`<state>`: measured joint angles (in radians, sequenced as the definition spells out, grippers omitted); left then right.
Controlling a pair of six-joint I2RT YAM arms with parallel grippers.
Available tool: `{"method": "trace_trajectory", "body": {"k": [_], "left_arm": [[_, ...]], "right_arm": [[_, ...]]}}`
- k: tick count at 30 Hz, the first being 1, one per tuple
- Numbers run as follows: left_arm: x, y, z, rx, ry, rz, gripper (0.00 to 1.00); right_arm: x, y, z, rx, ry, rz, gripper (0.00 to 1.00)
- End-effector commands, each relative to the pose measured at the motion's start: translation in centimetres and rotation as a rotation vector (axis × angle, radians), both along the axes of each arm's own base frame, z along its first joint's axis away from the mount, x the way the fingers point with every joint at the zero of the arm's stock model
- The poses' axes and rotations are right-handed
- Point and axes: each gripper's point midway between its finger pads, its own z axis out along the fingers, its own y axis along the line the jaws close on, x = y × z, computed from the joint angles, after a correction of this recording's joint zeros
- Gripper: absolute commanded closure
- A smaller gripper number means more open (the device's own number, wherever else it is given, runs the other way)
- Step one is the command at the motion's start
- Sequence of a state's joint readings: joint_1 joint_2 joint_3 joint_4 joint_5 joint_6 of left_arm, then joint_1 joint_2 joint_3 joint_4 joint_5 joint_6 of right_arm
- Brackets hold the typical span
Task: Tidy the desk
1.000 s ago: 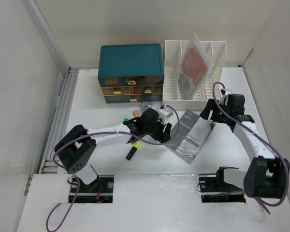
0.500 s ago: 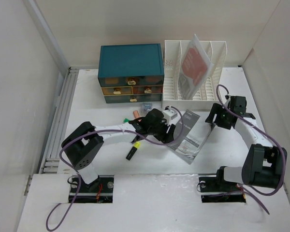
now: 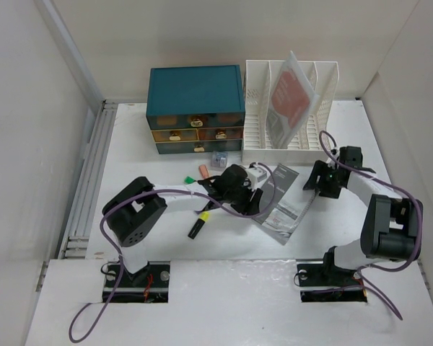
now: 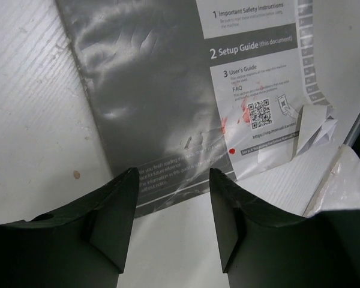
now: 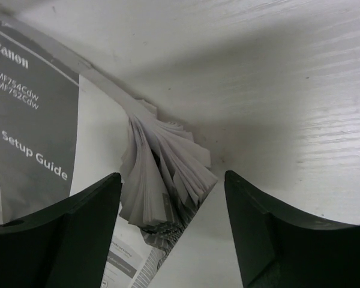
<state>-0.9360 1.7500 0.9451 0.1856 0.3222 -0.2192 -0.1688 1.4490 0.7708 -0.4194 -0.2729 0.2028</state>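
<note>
Right wrist shows glossy booklet (image 5: 36, 120), pages (image 5: 168, 174) fanned, on matte desk (image 5: 288, 90).

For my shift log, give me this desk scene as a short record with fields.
desk: white tabletop
booklet: Canon setup guide, lying mid-desk
left pincer: open, over booklet's grey cover
right pincer: open, at booklet's fanned pages
drawer box: teal, at the back
file rack: white, beside drawer box
highlighter: loose, near left arm
</note>
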Motion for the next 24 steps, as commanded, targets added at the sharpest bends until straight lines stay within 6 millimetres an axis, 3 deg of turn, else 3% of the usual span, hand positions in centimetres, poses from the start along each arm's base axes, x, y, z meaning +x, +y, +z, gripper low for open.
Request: {"method": "trace_trajectory", "body": {"k": [1,6,12,13,14,19,20,24], "left_arm": [[0.7,-2.4,2.3,-0.085,-0.027,-0.032,0.53],[1.0,-3.1,2.0,-0.085,-0.01,-0.035,0.56],[-0.1,-5.0,1.2,-0.071,0.002,-0.076,0.57],[-0.1,-4.9,0.8,-0.064,0.007,-0.076,0.57],[-0.6,-5.4,0.8,-0.063,0.015,-0.093,0.57],[-1.7,-6.5,-0.4,-0.045,0.036,-0.128,0.57],[-1.7,-6.5,-0.4,-0.045,0.036,-0.128,0.57],[-1.9,-6.5,-0.8,-0.041,0.047,-0.135,0.57]], "right_arm": [[0.6,1.1,0.4,0.076,-0.052,0.025,0.28],[0.3,3.5,0.9,0.208,-0.064,0.095,0.34],[0.4,4.3,1.9,0.258,-0.081,0.115,0.42],[0.3,4.6,2.1,0.273,-0.084,0.124,0.48],[0.4,4.8,2.4,0.282,-0.094,0.131,0.62],[0.6,4.6,3.8,0.296,-0.139,0.133,0.94],[0.6,4.3,4.0,0.293,-0.15,0.126,0.99],[0.5,4.0,6.0,0.327,-0.212,0.132,1.0]]}}
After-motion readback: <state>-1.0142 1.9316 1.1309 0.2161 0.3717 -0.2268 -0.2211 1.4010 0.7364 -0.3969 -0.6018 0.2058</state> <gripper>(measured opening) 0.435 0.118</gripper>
